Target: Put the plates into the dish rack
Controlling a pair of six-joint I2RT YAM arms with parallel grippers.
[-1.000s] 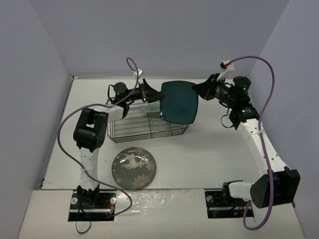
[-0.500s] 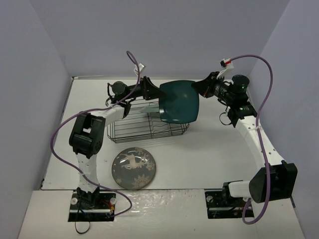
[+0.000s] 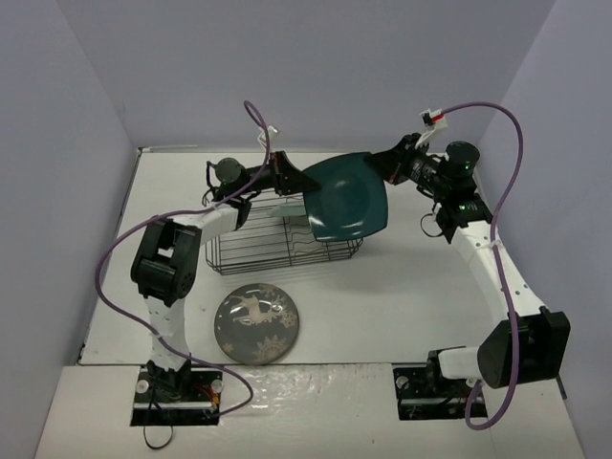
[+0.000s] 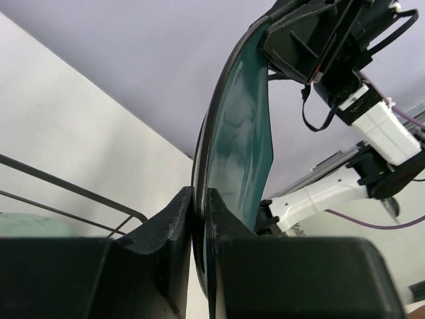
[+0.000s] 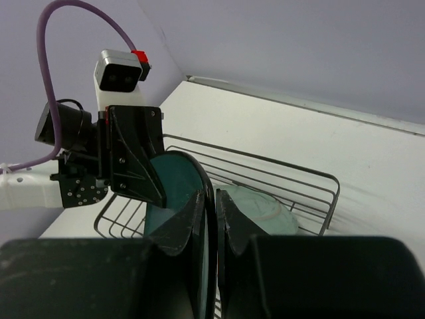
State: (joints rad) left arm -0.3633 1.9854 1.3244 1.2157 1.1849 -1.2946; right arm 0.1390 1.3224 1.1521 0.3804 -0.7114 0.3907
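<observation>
A dark teal rounded-square plate (image 3: 349, 201) hangs tilted over the right end of the black wire dish rack (image 3: 249, 247). My left gripper (image 3: 295, 182) is shut on its left rim, and the left wrist view shows the fingertips (image 4: 199, 194) pinching the plate (image 4: 239, 146) edge. My right gripper (image 3: 385, 167) is shut on the far right rim (image 5: 214, 196). A pale mint-green plate (image 5: 262, 209) lies inside the rack (image 5: 285, 171). The dark grey deer-pattern plate (image 3: 256, 322) lies flat on the table in front of the rack.
Purple cables loop off both wrists above the rack. Lilac walls (image 3: 76, 172) close in the white table (image 3: 411, 296) on the left, back and right. Both arm bases stand at the near edge.
My left gripper has closed on the teal plate's left rim. The plate has shifted slightly to the right and tilted, still held by the right gripper.
</observation>
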